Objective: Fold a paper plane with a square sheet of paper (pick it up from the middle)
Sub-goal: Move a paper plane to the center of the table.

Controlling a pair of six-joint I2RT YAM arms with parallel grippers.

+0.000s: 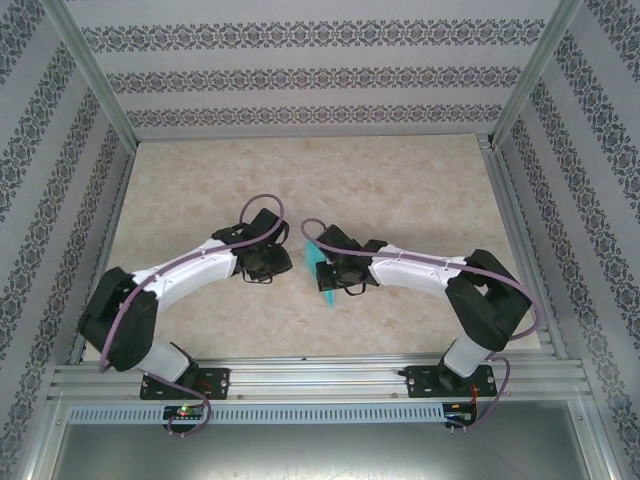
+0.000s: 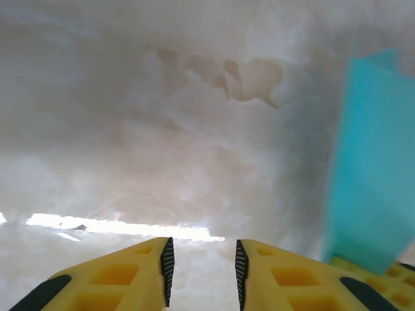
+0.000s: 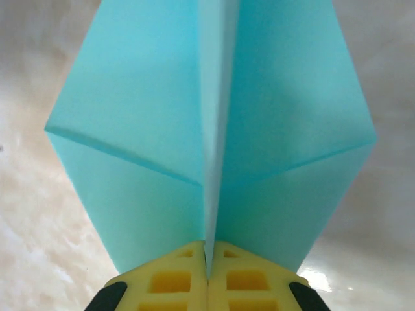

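Observation:
The teal sheet of paper (image 3: 149, 116) is folded along a centre crease, and two wings with slanted fold lines spread to either side like a dart. My right gripper (image 3: 207, 259) is shut on that crease at the paper's near end. From above, the paper (image 1: 327, 293) stands on edge between the two arms, with the right gripper (image 1: 335, 268) just right of it. My left gripper (image 1: 283, 262) hangs a little left of the paper. In its wrist view the left gripper (image 2: 204, 272) is open over bare table, and the paper (image 2: 373, 175) stands at its right.
The beige marbled tabletop (image 1: 300, 180) stretches out behind the arms. Patterned walls (image 1: 300, 75) and aluminium posts (image 1: 95, 75) enclose it. An aluminium rail (image 1: 320, 375) carrying both arm bases runs along the near edge.

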